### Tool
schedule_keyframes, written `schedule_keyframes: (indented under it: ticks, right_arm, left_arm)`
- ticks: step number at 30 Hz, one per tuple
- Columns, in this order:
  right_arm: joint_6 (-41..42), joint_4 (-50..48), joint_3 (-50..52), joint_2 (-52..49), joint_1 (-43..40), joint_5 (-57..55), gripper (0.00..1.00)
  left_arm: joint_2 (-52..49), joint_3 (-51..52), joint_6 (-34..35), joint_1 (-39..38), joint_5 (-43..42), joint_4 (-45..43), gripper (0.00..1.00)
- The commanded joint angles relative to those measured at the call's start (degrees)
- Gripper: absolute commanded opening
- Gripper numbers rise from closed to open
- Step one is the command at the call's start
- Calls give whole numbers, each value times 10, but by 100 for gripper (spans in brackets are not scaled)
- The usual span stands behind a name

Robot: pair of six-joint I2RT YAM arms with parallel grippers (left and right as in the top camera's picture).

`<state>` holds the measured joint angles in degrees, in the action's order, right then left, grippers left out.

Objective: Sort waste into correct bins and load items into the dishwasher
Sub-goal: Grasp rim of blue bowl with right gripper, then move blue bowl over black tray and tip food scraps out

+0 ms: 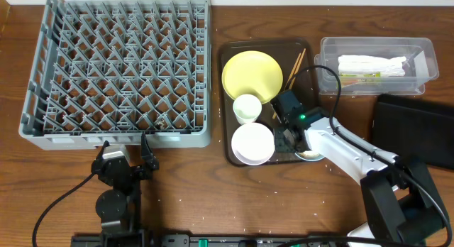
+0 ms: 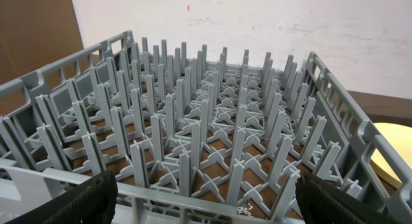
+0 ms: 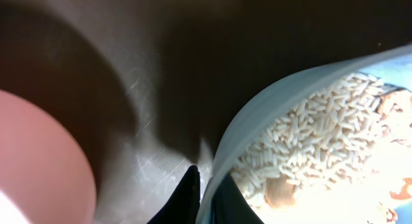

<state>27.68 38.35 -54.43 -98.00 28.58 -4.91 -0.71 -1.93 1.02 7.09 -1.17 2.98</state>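
Note:
My right gripper (image 1: 289,135) is shut on the rim of the light blue bowl (image 1: 311,155) at the right edge of the brown serving tray (image 1: 228,57). In the right wrist view its fingers (image 3: 206,192) pinch the bowl's rim (image 3: 270,114), with beige rice scraps (image 3: 309,140) inside the bowl. On the tray are a yellow plate (image 1: 252,75), a small white cup (image 1: 247,108), a white bowl (image 1: 252,143) and chopsticks (image 1: 294,66). My left gripper (image 1: 125,152) is open and empty in front of the grey rack (image 1: 120,69), whose pegs fill the left wrist view (image 2: 206,121).
A clear tub (image 1: 376,42) at the back right holds the white wrapper (image 1: 372,64) and the green-and-yellow sachet (image 1: 362,77). A flat black tray (image 1: 415,130) lies in front of the tub. A few rice grains lie at the rack's near edge (image 2: 244,210).

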Motion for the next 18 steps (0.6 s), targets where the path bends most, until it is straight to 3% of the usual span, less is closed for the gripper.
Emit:
schedule_keyframes:
  ticks: [1,7,12,18]
  right_arm:
    - [-10,0,19,-7,4,-9,1]
    - [-21,7,-6,-3,4,-6,1]
    - [-24,82,-71,23,-5,-5,1]
    - [-73,123,-123,96,-62,57,1]
  left_arm:
    - [0,17,-10,3,3,10,90]
    - [0,17,-10,3,3,10,90]
    - [0,17,-10,3,3,10,90]
    - [0,17,-10,3,3,10,90]
